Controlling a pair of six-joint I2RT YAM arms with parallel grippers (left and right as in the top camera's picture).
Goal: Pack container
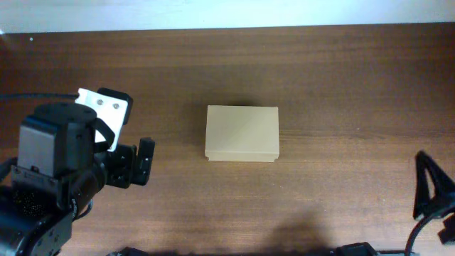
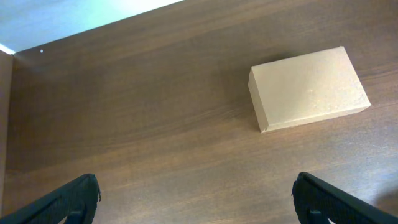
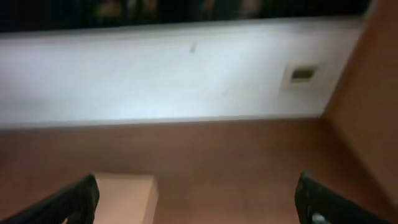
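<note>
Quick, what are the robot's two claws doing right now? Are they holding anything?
Left gripper: open, holding nothing.
Right gripper: open, holding nothing.

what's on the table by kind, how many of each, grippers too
container: 1
grippers: 2, left gripper and right gripper, both open and empty
total: 3

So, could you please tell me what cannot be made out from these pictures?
Container contents: it is closed in every view.
Right tool: overhead, cut off by the frame's right edge.
Container in right wrist view: blurred, cut off by the bottom edge.
</note>
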